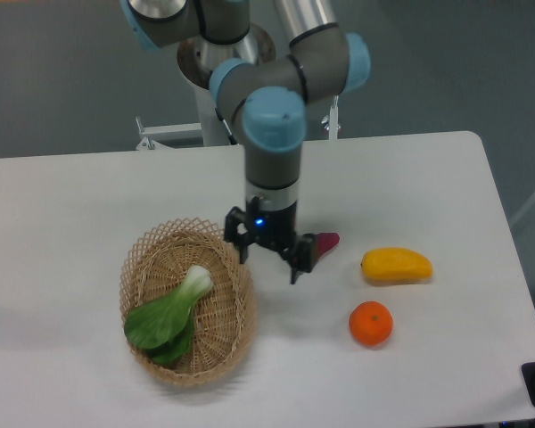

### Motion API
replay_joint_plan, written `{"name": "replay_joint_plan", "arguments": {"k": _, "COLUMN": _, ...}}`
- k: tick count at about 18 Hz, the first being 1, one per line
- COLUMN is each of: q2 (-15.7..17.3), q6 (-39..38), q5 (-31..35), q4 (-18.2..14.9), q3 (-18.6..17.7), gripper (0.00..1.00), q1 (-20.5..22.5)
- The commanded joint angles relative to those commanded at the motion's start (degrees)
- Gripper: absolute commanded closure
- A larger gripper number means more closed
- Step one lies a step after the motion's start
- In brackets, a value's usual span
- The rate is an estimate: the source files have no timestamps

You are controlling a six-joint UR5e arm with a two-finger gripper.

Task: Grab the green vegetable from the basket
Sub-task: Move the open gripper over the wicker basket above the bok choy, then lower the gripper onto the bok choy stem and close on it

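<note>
Gripper (269, 261) spread wide and empty, just beside the right rim of the wicker basket (139, 259), bok choy not yet touched.

The bok choy (168, 314) lies inside the basket, pale stem end pointing up and right, dark green leaves spread toward the lower left of the basket floor. The arm (273, 143) comes down vertically from the mount at the table's far edge; a small blue light shows on the gripper body. Left fingertip sits at the basket's lacy edge, right fingertip over bare white table (62, 205); both are well above the surface. A purple sweet potato (325, 242) is partly hidden behind the right finger. Further right lies a yellow pepper (396, 265), and nearer the camera an orange (371, 324), both well apart from the basket.
</note>
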Motion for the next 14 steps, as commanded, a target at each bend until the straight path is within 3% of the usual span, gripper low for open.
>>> {"name": "replay_joint_plan", "arguments": {"k": 8, "q2": -2.3, "q6": 0.5, "q5": 0.3, "q4": 0.0, "q3": -1.7, "gripper": 0.0, "q1": -6.3}}
{"name": "replay_joint_plan", "arguments": {"k": 14, "q2": -4.0, "q6": 0.4, "q5": 2.2, "q4": 0.2, "q3": -3.0, "gripper": 0.0, "q1": -8.3}}
